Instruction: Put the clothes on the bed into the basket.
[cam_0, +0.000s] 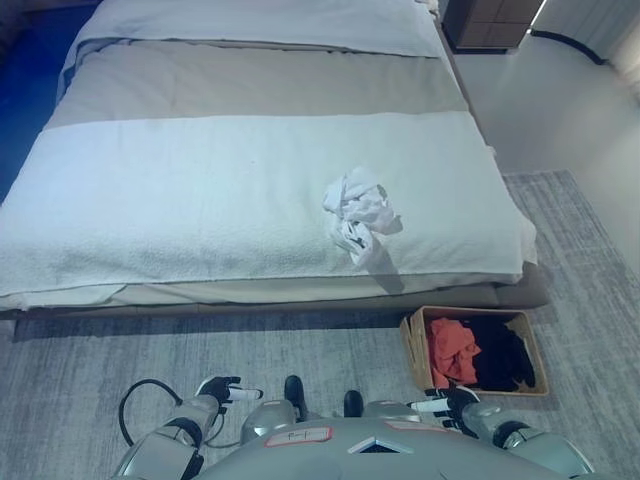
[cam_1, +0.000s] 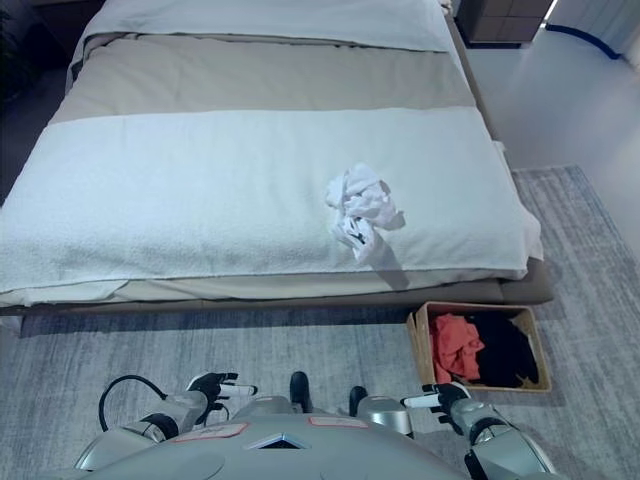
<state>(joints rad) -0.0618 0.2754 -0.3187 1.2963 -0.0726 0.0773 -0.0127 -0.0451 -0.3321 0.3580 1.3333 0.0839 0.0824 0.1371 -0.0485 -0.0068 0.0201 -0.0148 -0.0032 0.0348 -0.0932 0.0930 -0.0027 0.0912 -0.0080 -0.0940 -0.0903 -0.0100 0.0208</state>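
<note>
- On the bed (cam_0: 150, 200), near its foot edge and right of centre, lies one crumpled white garment (cam_0: 358, 213), bunched with no clear long axis.
- It sits ahead of both hands, well apart from them; the right robot hand (cam_0: 450, 403) is nearer, the left robot hand (cam_0: 222, 390) farther off.
- Both hands hang well above the rug (cam_0: 90, 380), fingers loosely apart, holding nothing.
- The basket (cam_0: 414, 345) stands on the floor just ahead of the right hand, already holding red and dark clothes.
- What kind of garment it is I cannot make out.
</note>
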